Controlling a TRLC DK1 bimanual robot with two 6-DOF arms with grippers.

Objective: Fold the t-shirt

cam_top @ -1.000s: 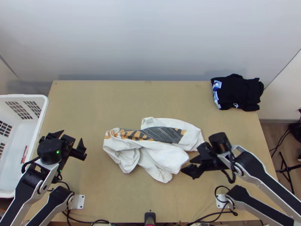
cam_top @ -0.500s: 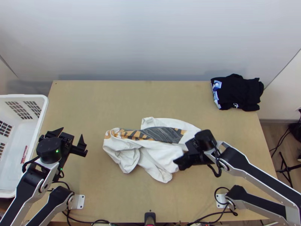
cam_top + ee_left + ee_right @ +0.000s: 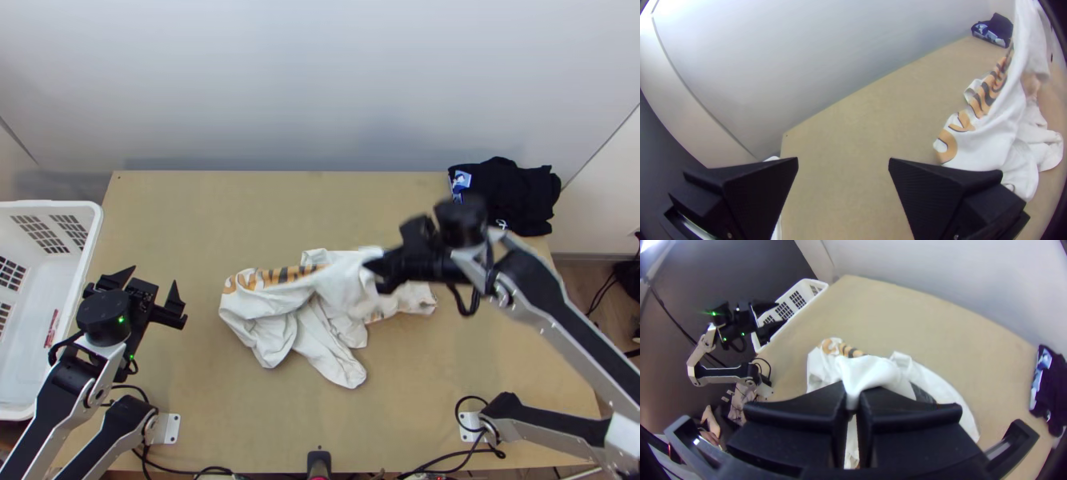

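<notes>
Right gripper, over mid-table: closed on a pinch of white t-shirt, that part pulled up off the table. Rest of shirt bunched, middle of the table, orange and dark print exposed. Left gripper: wide apart, nothing held, over the table's left side near the basket. Table: light wood, pale wall behind its far edge, wood floor off the right. Basket: white plastic, slotted sides, red marking inside, beside the table's left edge. Black clothes: folded pile, blue-and-white patches, far right corner; right arm partly in front of it in top view. Cables along near edge.
</notes>
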